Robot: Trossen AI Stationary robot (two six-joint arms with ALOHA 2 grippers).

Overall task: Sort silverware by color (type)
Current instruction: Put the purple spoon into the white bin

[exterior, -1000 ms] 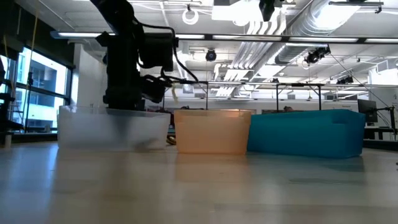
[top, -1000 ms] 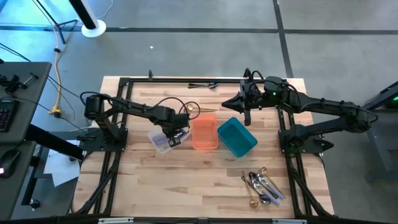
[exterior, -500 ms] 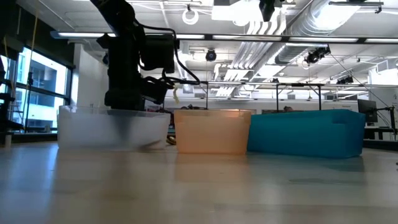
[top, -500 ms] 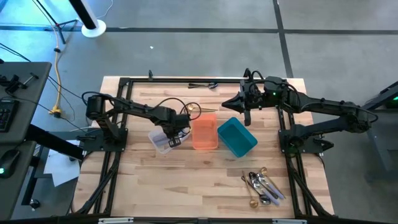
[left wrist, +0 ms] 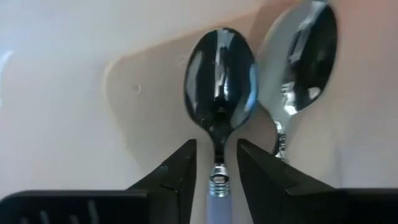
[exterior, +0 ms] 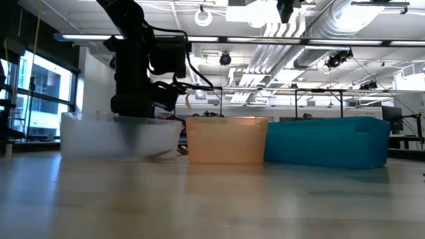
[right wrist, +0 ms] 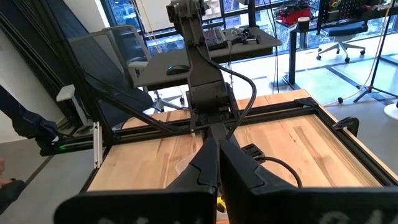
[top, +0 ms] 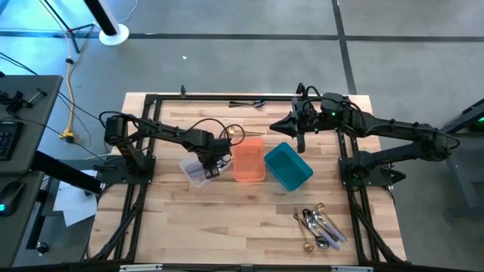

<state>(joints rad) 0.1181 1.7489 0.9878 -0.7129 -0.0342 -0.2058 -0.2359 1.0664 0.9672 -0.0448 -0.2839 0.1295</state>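
My left gripper [left wrist: 214,149] reaches down into the clear bin [top: 198,170], open. Its two fingers stand on either side of the neck of a shiny spoon [left wrist: 219,81] with a pale handle, a sliver of gap on each side. That spoon lies on the bin's floor with its bowl pointing away from the gripper, beside a second silver spoon [left wrist: 298,62]. A pile of silverware [top: 319,225] lies on the table at the near right. My right gripper [top: 300,143] hangs shut above the table behind the teal bin [top: 289,166].
An orange bin [top: 249,161] stands between the clear and teal bins. A gold piece [top: 243,134] lies behind the orange bin, and dark utensils [top: 248,102] lie at the far edge. Bare wood spreads across the near left of the table [top: 197,227].
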